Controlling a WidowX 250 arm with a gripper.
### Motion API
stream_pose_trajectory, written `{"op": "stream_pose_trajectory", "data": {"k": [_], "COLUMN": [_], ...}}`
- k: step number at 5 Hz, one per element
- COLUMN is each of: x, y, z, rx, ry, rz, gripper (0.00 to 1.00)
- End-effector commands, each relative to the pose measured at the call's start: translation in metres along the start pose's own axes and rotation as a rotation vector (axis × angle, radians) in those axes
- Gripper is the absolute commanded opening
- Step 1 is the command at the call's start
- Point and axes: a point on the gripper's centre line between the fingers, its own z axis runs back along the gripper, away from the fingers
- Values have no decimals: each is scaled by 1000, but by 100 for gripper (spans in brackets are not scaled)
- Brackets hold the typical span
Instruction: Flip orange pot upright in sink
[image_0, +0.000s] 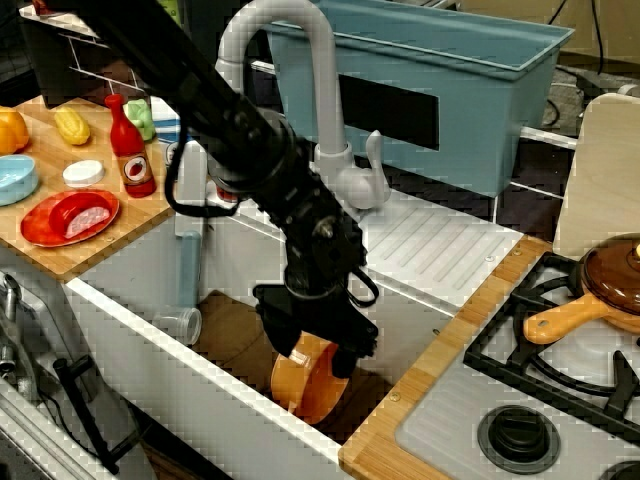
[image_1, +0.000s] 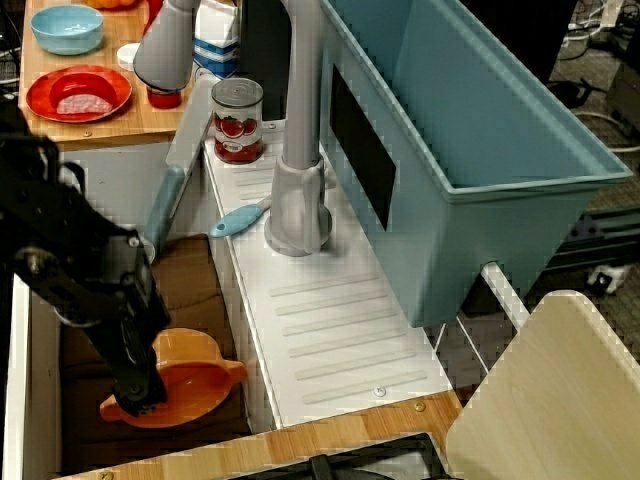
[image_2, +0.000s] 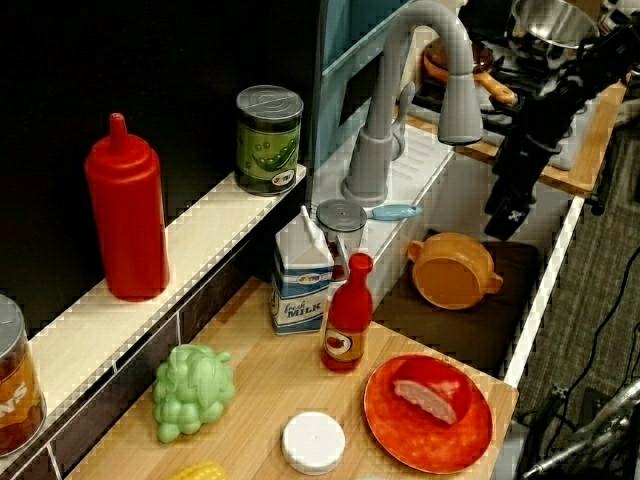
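The orange pot (image_0: 318, 388) is in the sink (image_0: 130, 272), tipped up on its edge near the front right corner rather than lying flat. My gripper (image_0: 318, 348) reaches down into the basin from above and is open at the pot's upper rim. In the overhead view the pot (image_1: 190, 385) rests on the sink's dark brown bottom (image_1: 190, 280) with my gripper (image_1: 135, 388) at its left rim. In the side view the pot (image_2: 452, 272) shows both side handles, with my gripper (image_2: 505, 215) just above and right of it. My fingertips are partly hidden by the pot.
The grey gooseneck faucet (image_0: 325, 90) rises just behind my arm. A clear cup (image_0: 180, 323) lies at the sink's left end. A blue-grey bin (image_0: 450, 85) stands behind. A brown lidded pan (image_0: 610, 280) sits on the stove, right. A red bottle (image_0: 130, 150) and red plate (image_0: 70, 215) are on the left counter.
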Motion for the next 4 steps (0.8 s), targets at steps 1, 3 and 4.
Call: {"op": "stream_pose_trajectory", "data": {"k": [1,3,4], "x": [17,13,11], "y": [0,-8,-12], "z": [-3,-12,-18], "rx": [11,52,89], "ry": [-40,-124,-114], "rz": [32,99,76], "gripper": [100,100,100]}}
